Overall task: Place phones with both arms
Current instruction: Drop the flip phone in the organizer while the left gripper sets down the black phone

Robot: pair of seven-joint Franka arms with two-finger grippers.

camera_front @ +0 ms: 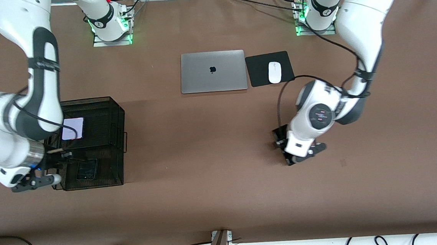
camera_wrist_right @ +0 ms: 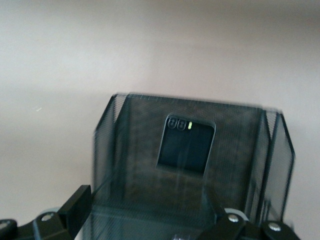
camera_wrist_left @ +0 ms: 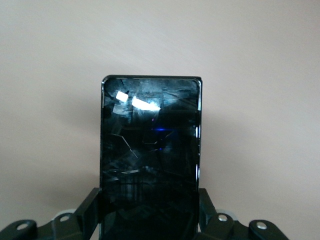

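Observation:
A long slim black phone (camera_wrist_left: 150, 145) stands between the fingers of my left gripper (camera_wrist_left: 150, 220), which is shut on it. In the front view this phone (camera_front: 279, 136) and the left gripper (camera_front: 301, 153) are low over bare table, nearer the camera than the mouse pad. My right gripper (camera_front: 65, 158) is open at the black mesh basket (camera_front: 120, 118), at the end toward the right arm. A small black phone (camera_front: 87, 169) (camera_wrist_right: 186, 146) lies in the basket ahead of the right gripper (camera_wrist_right: 150, 220), apart from its fingers. A pale-lilac phone (camera_front: 72, 128) lies in the basket's farther part.
A shut silver laptop (camera_front: 213, 71) lies mid-table, toward the arm bases. Beside it, a white mouse (camera_front: 275, 72) rests on a black pad (camera_front: 261, 71). Brown table stretches between the basket and the left gripper. Cables run along the table's near edge.

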